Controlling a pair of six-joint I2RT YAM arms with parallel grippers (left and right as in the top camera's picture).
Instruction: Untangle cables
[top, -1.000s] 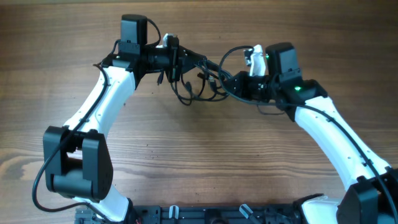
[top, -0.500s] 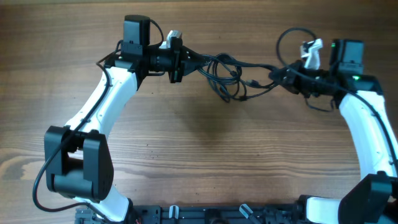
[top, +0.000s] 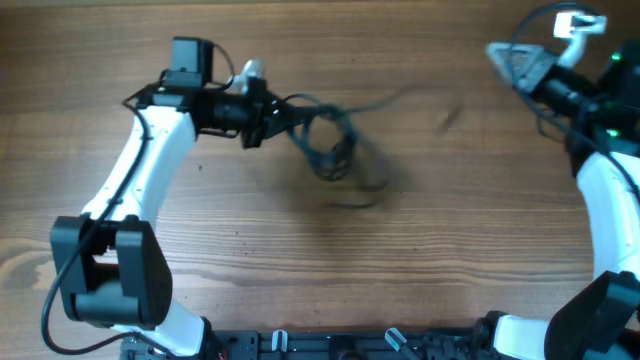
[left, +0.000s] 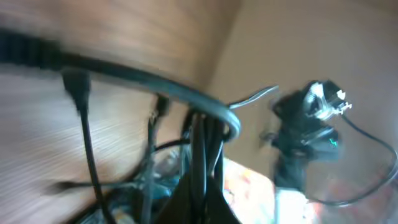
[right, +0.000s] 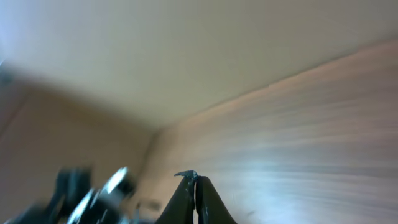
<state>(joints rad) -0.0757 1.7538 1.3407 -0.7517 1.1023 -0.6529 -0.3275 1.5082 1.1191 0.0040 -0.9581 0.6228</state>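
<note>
Wooden table (top: 300, 260): left hand (top: 273, 108) clamps cables (top: 330, 150); right hand (right: 195, 185) closed.

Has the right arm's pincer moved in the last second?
Yes. Against the wooden table, the right pincer has swung right and up to the overhead view's top corner, away from the tangled black cables in the left pincer.

right fingers (right: 183, 205): swung far right, off the cord | cables (top: 330, 148): slackened, bunched leftward by left fingers (top: 264, 108)
</note>
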